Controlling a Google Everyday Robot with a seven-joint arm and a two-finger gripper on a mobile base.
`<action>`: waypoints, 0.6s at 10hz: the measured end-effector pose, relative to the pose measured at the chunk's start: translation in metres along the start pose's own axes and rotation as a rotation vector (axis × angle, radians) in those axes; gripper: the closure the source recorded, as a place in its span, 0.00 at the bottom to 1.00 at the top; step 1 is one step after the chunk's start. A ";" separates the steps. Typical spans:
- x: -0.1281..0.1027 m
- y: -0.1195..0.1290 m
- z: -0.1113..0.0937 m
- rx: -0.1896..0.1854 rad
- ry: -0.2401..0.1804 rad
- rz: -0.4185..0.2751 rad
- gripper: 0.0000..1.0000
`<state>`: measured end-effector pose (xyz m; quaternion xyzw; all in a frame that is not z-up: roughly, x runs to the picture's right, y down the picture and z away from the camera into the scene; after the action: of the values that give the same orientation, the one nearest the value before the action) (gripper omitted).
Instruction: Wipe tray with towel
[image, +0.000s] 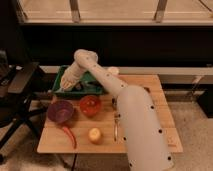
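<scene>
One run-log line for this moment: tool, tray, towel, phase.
tool: shut, low in left end of green tray | towel: not distinguishable | nearby: purple bowl, red bowl | phase: likely wiping

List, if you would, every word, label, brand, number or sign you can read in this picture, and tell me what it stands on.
No text can be read anywhere in this view.
Green tray, purple bowl, red bowl, wooden table: no lettering shows on any of them.
Gripper, shut, low over the tray's left end: no marking legible.
</scene>
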<state>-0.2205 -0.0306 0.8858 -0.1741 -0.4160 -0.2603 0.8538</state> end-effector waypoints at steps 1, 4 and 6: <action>0.018 0.007 -0.012 -0.005 0.052 0.025 1.00; 0.052 0.004 -0.029 -0.002 0.134 0.036 1.00; 0.057 -0.008 -0.023 0.003 0.137 0.007 1.00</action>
<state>-0.1810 -0.0658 0.9181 -0.1559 -0.3565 -0.2679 0.8814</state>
